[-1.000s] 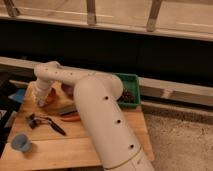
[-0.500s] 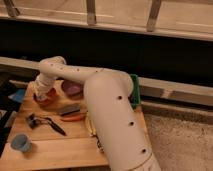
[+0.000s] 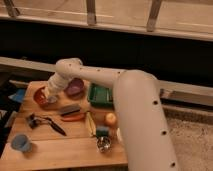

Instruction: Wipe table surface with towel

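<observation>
My gripper (image 3: 48,95) is at the far left of the wooden table (image 3: 60,150), low over a red bowl (image 3: 39,97). The white arm (image 3: 135,100) reaches to it from the lower right and crosses the back of the table. A blue cloth-like thing (image 3: 19,95), perhaps the towel, lies at the table's left edge, a little left of the gripper and apart from it.
A purple bowl (image 3: 75,87) and a green tray (image 3: 100,95) stand at the back. A dark brush (image 3: 70,109), a red-orange piece (image 3: 74,117), a banana (image 3: 90,124), an orange fruit (image 3: 110,119), a metal cup (image 3: 103,144), black tongs (image 3: 42,121) and a blue cup (image 3: 20,142) lie on the table.
The arm's bulk has swung to the right, uncovering the middle of the table. The gripper has stayed near the red bowl at the far left.
</observation>
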